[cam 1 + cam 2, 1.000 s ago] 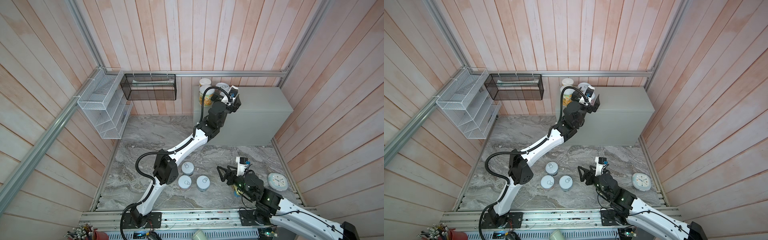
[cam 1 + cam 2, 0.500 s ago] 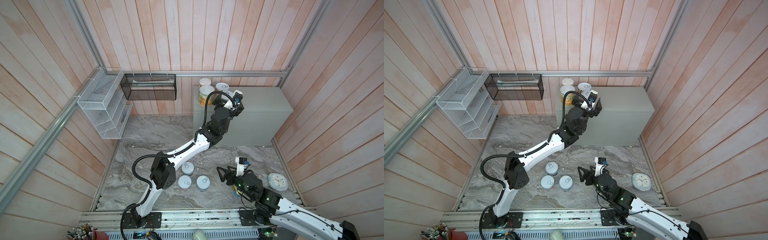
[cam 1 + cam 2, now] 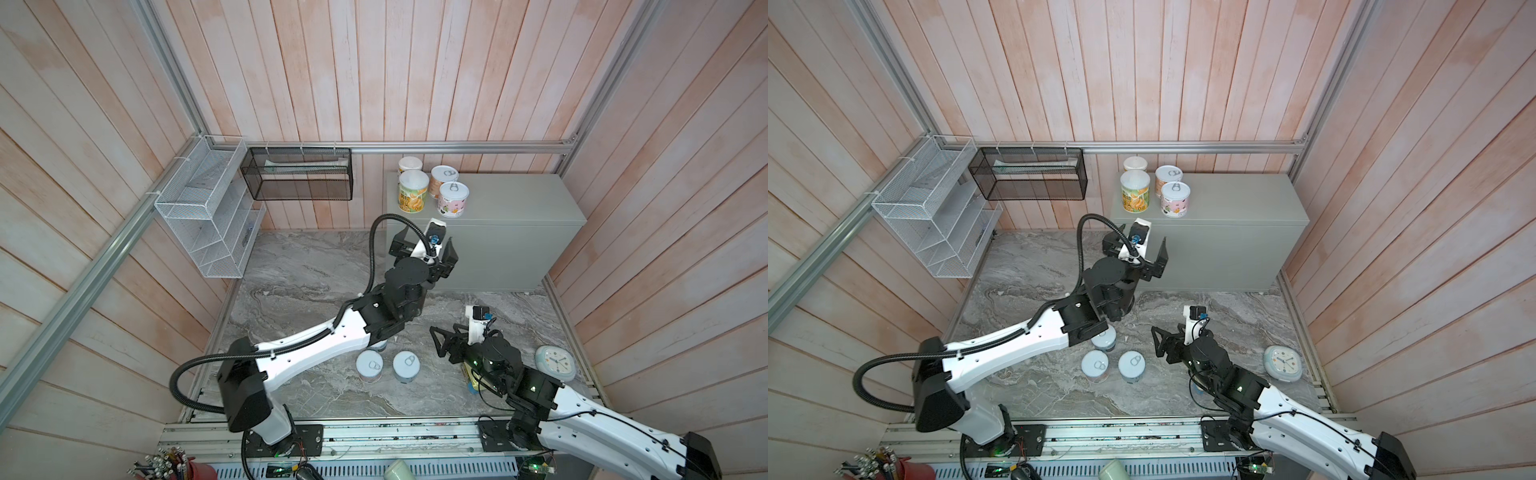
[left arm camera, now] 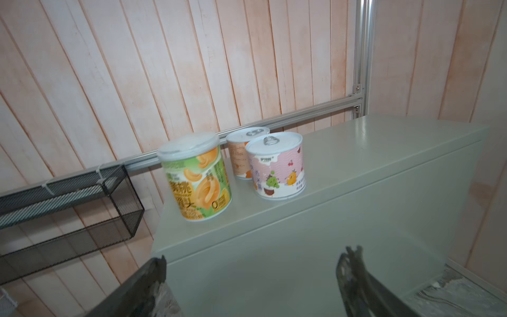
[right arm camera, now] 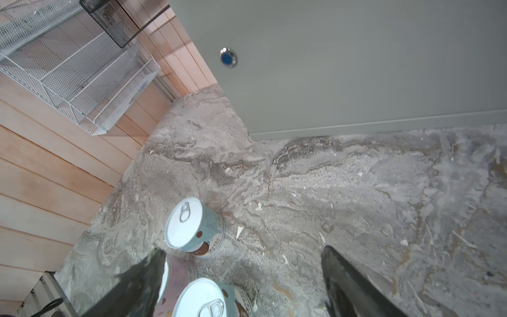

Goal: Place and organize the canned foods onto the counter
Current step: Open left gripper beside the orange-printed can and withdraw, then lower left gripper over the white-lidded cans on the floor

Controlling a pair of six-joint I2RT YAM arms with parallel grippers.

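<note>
**Four cans on the counter, three on the marble floor**

Four of the canned foods stand upright in a cluster at the back left corner of the large light-grey metal counter [image 3: 519, 199]. The rear white-lidded yellow-green can [image 3: 410, 164] is against the wall, with the front white-lidded yellow-green can [image 3: 413, 192] just before it. Beside them are a short peach-labelled pull-tab can [image 3: 444, 176] and a short pink-and-white pull-tab can [image 3: 453, 200], which is nearest the front edge.

Three more short round pull-tab cans stand close together on the grey marble-patterned floor [image 3: 307, 270]. The right wrist view shows a far pale-blue can [image 5: 192, 227], a near pale-blue can [image 5: 208, 299] and a pink-labelled can [image 5: 178, 277]. In a top view the left arm covers part of one of the three.

The left fingers [image 4: 356, 280] are spread wide and hold nothing. They are raised before the counter's front face, below its top edge and well apart from the cans above.

The right fingers [image 5: 348, 288] are also wide and empty. They are low over the floor, near the three cans and pointing towards them.

A round white clock with a pale-blue rim [image 3: 555, 363] lies on the floor by the right wall. A white wire rack [image 3: 208, 216] and a black mesh basket [image 3: 297, 174] hang on the wooden walls.
</note>
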